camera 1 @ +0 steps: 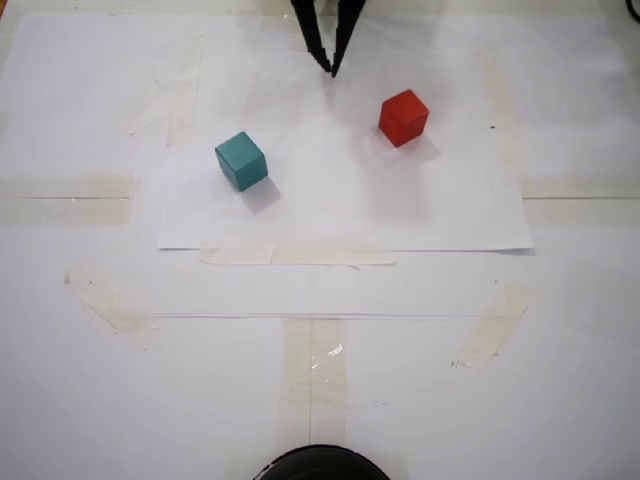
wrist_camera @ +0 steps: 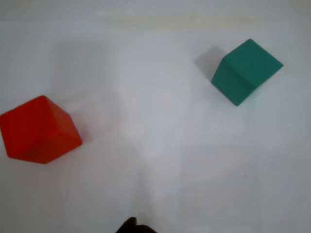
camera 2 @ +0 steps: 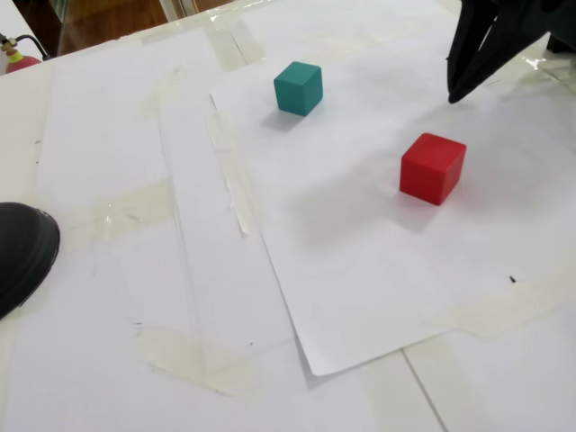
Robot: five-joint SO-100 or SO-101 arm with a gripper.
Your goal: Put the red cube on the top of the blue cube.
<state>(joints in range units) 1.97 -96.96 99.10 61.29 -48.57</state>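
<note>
The red cube sits on a white sheet, right of centre in a fixed view; it also shows in another fixed view and at the left of the wrist view. The blue cube is teal and sits apart to its left; it shows too in the other fixed view and the wrist view. My black gripper hangs above the sheet behind and between the cubes, with its fingertips together and holding nothing. It shows at the top right of a fixed view. Only its tip shows in the wrist view.
White paper sheets taped down with pale tape strips cover the table. A dark round object sits at the near edge, also seen in a fixed view. A red item lies off the table's far corner.
</note>
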